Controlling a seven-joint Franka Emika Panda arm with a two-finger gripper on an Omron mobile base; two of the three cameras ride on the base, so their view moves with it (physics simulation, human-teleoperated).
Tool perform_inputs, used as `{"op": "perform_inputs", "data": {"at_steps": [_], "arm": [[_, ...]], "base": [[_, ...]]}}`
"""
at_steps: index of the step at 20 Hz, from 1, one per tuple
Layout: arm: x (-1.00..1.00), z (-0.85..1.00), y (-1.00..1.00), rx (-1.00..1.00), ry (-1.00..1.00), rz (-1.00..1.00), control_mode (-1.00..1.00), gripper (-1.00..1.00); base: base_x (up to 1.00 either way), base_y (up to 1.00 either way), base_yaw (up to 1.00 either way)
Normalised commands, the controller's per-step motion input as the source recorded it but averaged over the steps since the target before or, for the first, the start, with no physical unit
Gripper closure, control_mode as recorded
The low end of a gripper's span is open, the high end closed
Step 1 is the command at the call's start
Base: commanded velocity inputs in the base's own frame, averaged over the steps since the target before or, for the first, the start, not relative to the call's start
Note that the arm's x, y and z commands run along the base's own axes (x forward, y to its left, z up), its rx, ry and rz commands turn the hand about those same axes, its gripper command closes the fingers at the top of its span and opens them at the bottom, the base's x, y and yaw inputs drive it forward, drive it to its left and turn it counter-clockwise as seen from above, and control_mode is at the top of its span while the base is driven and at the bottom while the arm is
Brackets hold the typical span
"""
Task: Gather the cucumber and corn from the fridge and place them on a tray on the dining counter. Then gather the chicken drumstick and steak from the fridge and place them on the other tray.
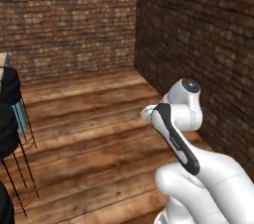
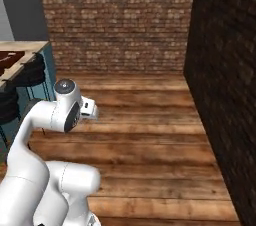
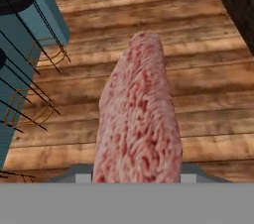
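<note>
**Steak held at the gripper, long axis running away from the hand**

We find the steak (image 3: 139, 119) in the hand view, rising from between the gripper (image 3: 136, 176) finger bases at the bottom edge. Its long axis lies along the gripper's own line of sight, the far rounded end pointing away from the hand and leaning slightly to the view's right. The jaws stand partly closed, clamped on the near end of the slab; the fingertips themselves are hidden behind it. The steak hangs over the wooden floor (image 3: 208, 69), clear of it. The teal base of the dining counter (image 3: 47, 15) and black stool legs (image 3: 30, 94) lie to the view's left, apart from the steak.
</note>
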Motion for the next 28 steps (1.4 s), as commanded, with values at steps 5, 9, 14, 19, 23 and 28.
{"op": "perform_inputs", "data": {"at_steps": [5,9,14,19,23,28], "arm": [[0.00,0.00,0.00,0.00,0.00,0.00,1.00,1.00],[0.00,0.00,0.00,0.00,0.00,0.00,1.00,1.00],[0.00,0.00,0.00,0.00,0.00,0.00,1.00,1.00],[0.00,0.00,0.00,0.00,0.00,0.00,1.00,1.00],[0.00,0.00,0.00,0.00,0.00,0.00,1.00,1.00],[0.00,0.00,0.00,0.00,0.00,0.00,1.00,1.00]], "base": [[1.00,-0.05,0.54],[1.00,-0.03,0.48],[1.00,-0.02,0.48],[0.90,-0.03,0.70],[0.83,0.00,0.77],[0.99,0.00,0.69]]}}
